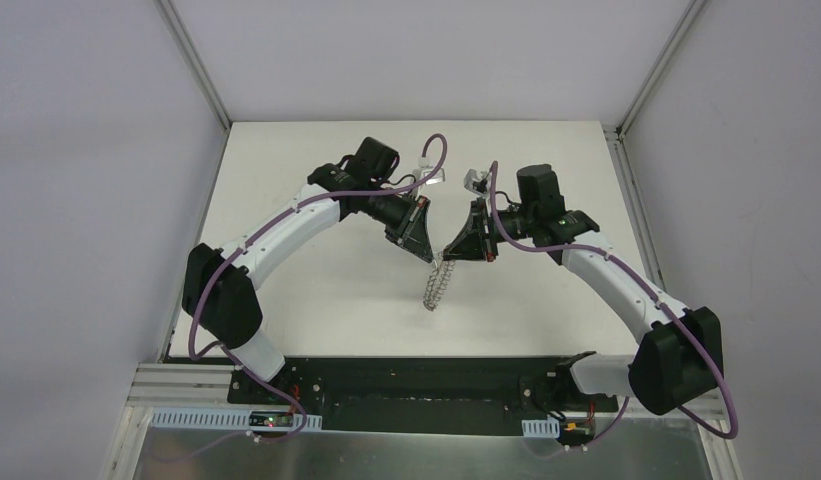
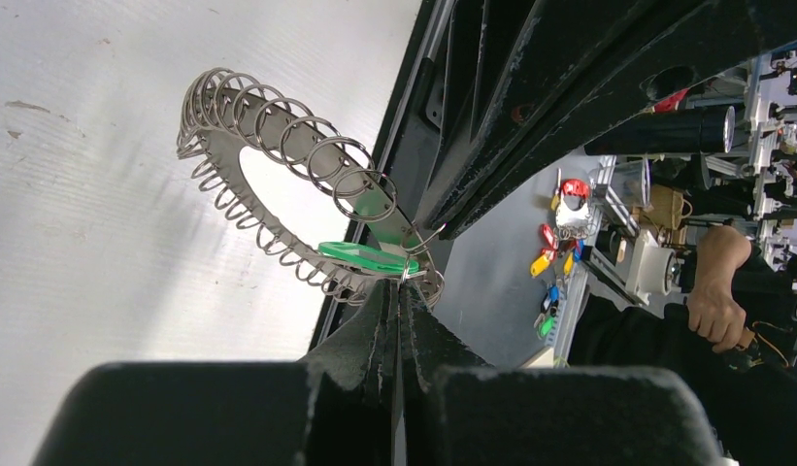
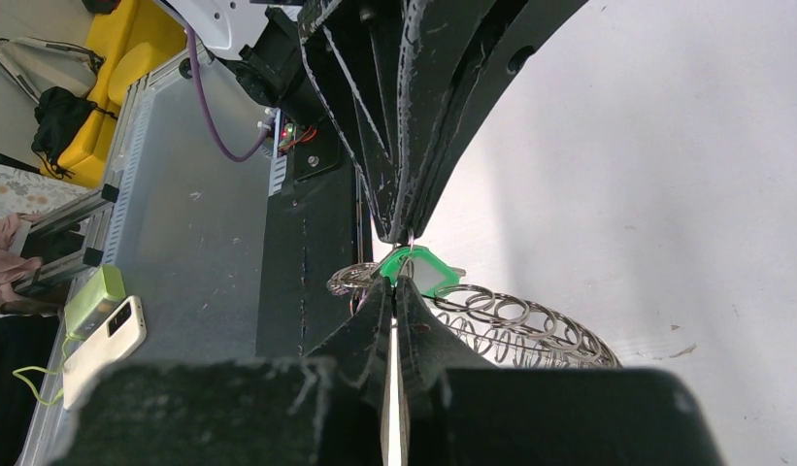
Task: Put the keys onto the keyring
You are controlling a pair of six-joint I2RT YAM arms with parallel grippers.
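Observation:
The keyring [image 1: 436, 285] hangs edge-on under my two grippers, above the table's middle. In the left wrist view the keyring [image 2: 219, 146] is a flat grey band fringed with wire loops. The green-headed key [image 2: 367, 257] lies flat against its near end. My left gripper [image 2: 402, 282] is shut on a small wire loop at the key's end. In the right wrist view the key [image 3: 418, 269] sits just past my right gripper [image 3: 394, 283], which is shut on the keyring [image 3: 530, 325] at that spot. The tips of the left gripper [image 1: 431, 256] and the right gripper [image 1: 447, 252] almost touch.
The white table [image 1: 316, 300] is walled by grey panels left and right. A black base rail [image 1: 416, 385] runs along the near edge. Purple cables [image 1: 436, 160] loop above both wrists. Coloured key tags [image 2: 559, 248] lie off the table.

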